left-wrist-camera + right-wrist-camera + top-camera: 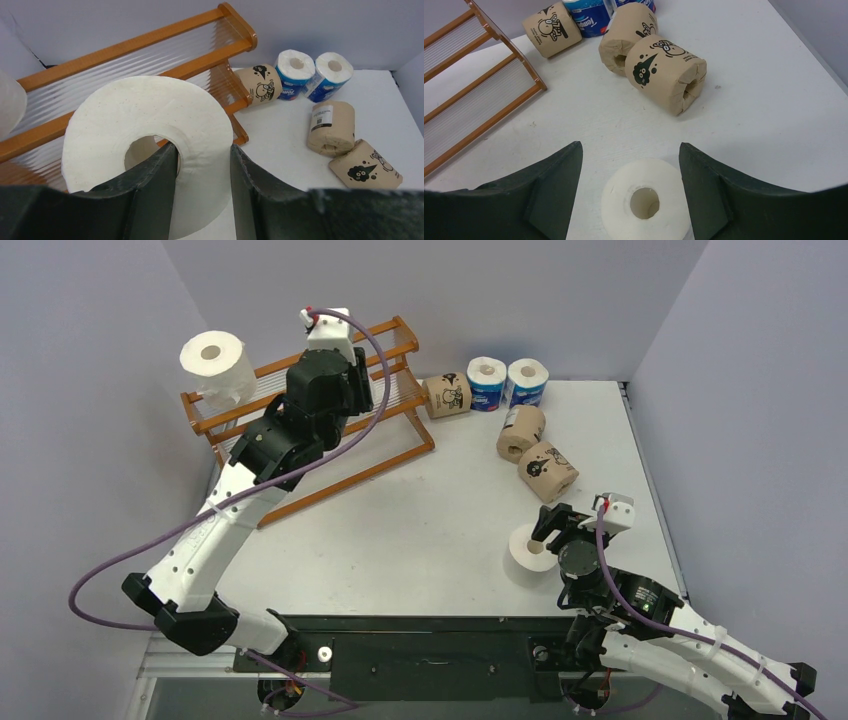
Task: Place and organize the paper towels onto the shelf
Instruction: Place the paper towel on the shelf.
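Observation:
The shelf (398,335) stands at the back left, with one white roll (212,360) on its top left end; that roll's edge also shows in the left wrist view (10,107). My left gripper (202,155) is shut on a second white roll (150,125), one finger in its core, held over the shelf rails (125,47). My right gripper (630,150) is open above a third white roll (646,202) standing on the table, which also shows in the top view (525,548). Three brown rolls (447,396) (521,432) (548,471) and two blue rolls (487,383) (527,381) lie right of the shelf.
The table's right edge (650,480) runs close to the brown rolls. Grey walls close in the back and both sides. A purple cable (375,390) loops from the left arm over the shelf.

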Robot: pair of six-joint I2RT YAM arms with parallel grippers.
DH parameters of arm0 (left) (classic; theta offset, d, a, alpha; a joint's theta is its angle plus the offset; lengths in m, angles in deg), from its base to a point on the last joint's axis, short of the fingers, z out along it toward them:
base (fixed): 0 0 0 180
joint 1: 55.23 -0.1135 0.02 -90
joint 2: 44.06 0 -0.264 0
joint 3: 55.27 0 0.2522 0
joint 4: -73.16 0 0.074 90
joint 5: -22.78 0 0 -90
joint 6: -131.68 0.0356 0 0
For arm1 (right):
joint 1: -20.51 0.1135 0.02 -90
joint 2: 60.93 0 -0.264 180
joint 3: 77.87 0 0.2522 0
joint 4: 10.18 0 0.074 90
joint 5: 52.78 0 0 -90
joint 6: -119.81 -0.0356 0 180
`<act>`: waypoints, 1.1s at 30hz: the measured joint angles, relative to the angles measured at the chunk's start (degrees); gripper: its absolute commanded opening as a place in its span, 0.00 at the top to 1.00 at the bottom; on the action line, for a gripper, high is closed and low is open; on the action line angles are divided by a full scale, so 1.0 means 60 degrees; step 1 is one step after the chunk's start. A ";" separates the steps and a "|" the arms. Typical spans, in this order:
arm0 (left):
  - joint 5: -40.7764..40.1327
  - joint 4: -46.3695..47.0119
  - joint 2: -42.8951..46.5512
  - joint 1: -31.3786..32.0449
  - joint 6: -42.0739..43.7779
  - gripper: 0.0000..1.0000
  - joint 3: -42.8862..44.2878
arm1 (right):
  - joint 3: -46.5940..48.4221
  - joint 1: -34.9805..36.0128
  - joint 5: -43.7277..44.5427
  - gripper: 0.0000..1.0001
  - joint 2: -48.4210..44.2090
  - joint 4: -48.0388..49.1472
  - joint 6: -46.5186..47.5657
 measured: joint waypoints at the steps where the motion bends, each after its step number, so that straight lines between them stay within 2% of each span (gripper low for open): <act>1: -0.0004 0.0106 0.0026 -0.0084 0.0087 0.81 0.0000 | 0.0000 0.0000 -0.0011 0.34 0.0000 0.0004 0.0000; 9: -0.0204 0.1045 0.0226 -0.1107 0.0736 0.79 0.0018 | -0.0004 0.0000 -0.0157 0.35 0.0004 0.0011 0.0000; 16: -0.0153 0.1173 0.0127 -0.2135 0.0860 0.78 0.0430 | -0.0004 0.0000 -0.0182 0.35 0.0018 0.0087 0.0007; 33: 0.0696 0.0379 -0.1923 -0.3435 0.0222 0.78 0.2452 | -0.0029 0.0000 -0.0251 0.35 0.0066 0.0215 0.0000</act>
